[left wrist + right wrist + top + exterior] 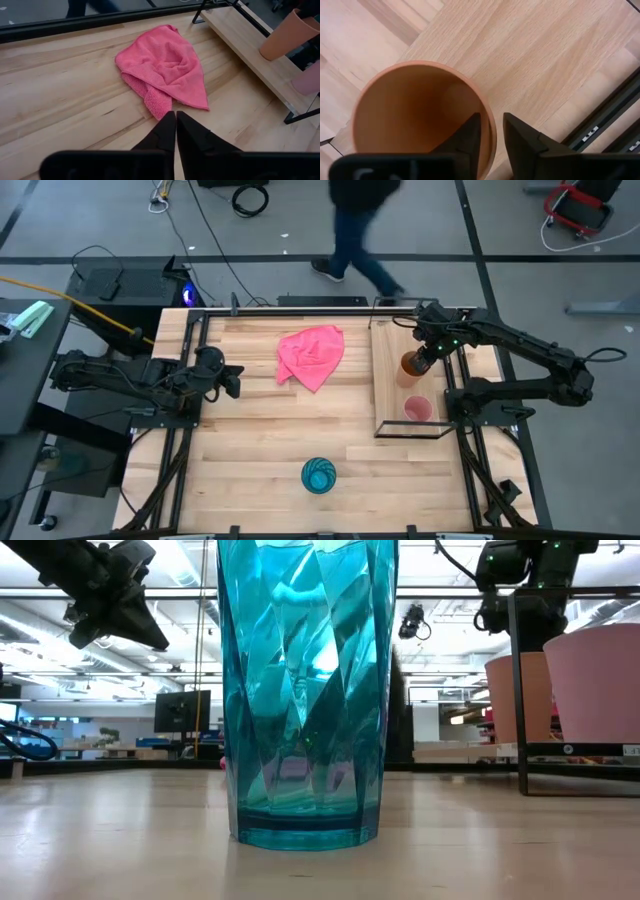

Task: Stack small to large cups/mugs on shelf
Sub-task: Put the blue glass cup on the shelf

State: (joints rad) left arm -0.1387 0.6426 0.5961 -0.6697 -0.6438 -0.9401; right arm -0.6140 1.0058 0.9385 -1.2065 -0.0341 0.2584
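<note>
The orange cup (410, 366) is upright on the far half of the light-wood shelf (392, 340) at the table's right, with my right gripper (424, 362) opening at its rim. The small pink cup (417, 409) stands on the shelf's near end, mouth up. The taller teal-blue cup (319, 475) stands upright on the tabletop near the front edge, and fills the low view (305, 690). My left gripper (235, 380) is shut and empty over the table's left side, pointing toward the pink cloth (165, 65). My right gripper has one finger (470, 132) inside the orange cup and the other outside, with the cup's rim wall (489, 114) between them. The fingers come from above, pointing down. The cup is upright. I cannot tell whether its base rests on the shelf board or hangs just above it.
The pink cloth (312, 355) lies crumpled on the tabletop at the far middle. The shelf's black wire frame (412, 436) rims the board. A person (355, 230) walks on the floor beyond the table's far edge.
</note>
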